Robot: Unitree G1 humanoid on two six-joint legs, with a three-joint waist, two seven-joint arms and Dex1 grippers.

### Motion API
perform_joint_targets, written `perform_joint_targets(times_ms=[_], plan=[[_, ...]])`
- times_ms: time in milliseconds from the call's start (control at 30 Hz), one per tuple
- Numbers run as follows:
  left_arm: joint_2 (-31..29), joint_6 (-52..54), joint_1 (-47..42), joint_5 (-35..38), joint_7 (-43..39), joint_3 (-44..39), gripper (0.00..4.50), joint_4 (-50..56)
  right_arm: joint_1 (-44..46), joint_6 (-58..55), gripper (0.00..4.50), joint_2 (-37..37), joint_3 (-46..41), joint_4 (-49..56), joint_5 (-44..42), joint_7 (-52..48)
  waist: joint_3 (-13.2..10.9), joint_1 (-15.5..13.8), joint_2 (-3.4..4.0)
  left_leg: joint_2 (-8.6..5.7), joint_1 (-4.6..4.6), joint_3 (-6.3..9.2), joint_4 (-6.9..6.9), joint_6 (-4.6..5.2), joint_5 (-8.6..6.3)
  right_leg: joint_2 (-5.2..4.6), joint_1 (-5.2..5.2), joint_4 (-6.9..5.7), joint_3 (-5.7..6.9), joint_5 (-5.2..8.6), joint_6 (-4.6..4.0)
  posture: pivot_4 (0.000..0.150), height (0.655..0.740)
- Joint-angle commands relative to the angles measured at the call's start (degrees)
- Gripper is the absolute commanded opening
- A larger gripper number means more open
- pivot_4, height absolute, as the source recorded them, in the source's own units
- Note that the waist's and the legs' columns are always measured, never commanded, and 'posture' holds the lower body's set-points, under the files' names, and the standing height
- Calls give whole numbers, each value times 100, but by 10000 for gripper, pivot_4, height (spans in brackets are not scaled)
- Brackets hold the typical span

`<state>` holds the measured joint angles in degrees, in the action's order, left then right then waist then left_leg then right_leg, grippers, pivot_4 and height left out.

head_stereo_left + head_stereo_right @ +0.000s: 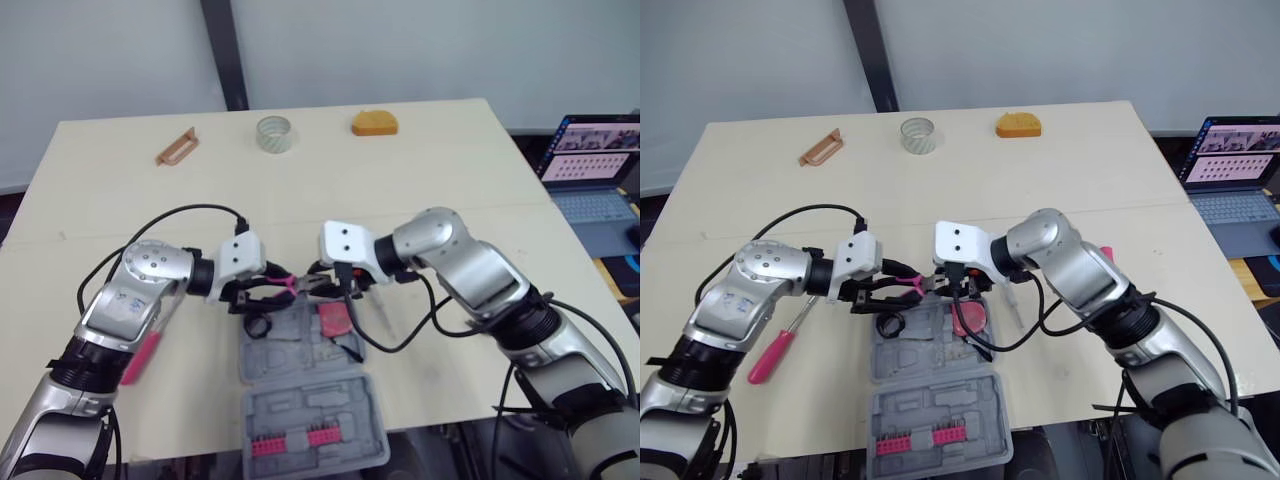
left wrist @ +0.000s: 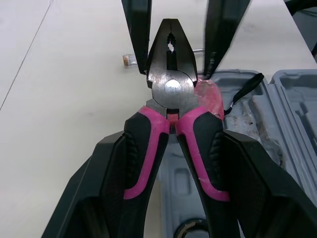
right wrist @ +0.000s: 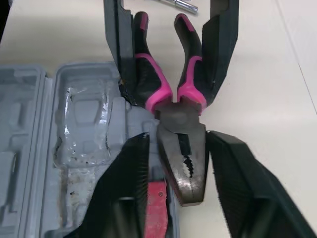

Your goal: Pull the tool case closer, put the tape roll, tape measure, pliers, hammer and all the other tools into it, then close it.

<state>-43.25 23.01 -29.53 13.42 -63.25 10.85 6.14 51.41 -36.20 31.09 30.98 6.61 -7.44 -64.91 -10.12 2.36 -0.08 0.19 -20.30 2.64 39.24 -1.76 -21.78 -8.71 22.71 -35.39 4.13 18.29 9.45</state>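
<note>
Pink-and-black pliers point(image 2: 171, 89) hang just above the far end of the open grey tool case point(image 1: 300, 400). My left gripper point(image 1: 272, 287) is shut on their handles. My right gripper point(image 1: 320, 285) faces it, open, with one finger on each side of the pliers' head point(image 3: 182, 163) and a gap on both sides. A red tape measure point(image 1: 333, 318) lies inside the case. The clear tape roll point(image 1: 274, 134) stands at the table's far edge. A pink-handled screwdriver point(image 1: 775, 352) lies left of the case, partly hidden under my left arm.
An orange block point(image 1: 374, 122) and a brown bracket-like piece point(image 1: 177, 146) lie along the far edge. A slim clear-handled screwdriver point(image 1: 1012, 305) lies just right of the case. Pink bit holders point(image 1: 290, 441) sit in the case's near half. A laptop point(image 1: 598, 175) stands off the table's right side.
</note>
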Motion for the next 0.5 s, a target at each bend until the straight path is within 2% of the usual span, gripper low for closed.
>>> perform_joint_targets(times_ms=[33,500], plan=[[49,-30,-50,30,6,-65,23331,192,85,136,22028,-69,-33,-13,110,-44,0,0,0,0,0,0,0,0,0,0,0,0,0,0,0,1500,7400],[150,-34,-109,-33,20,-21,23331,131,55,220,22028,-207,-78,-51,218,-151,0,5,0,0,0,1,2,0,0,0,0,-4,0,0,0,1500,7400]])
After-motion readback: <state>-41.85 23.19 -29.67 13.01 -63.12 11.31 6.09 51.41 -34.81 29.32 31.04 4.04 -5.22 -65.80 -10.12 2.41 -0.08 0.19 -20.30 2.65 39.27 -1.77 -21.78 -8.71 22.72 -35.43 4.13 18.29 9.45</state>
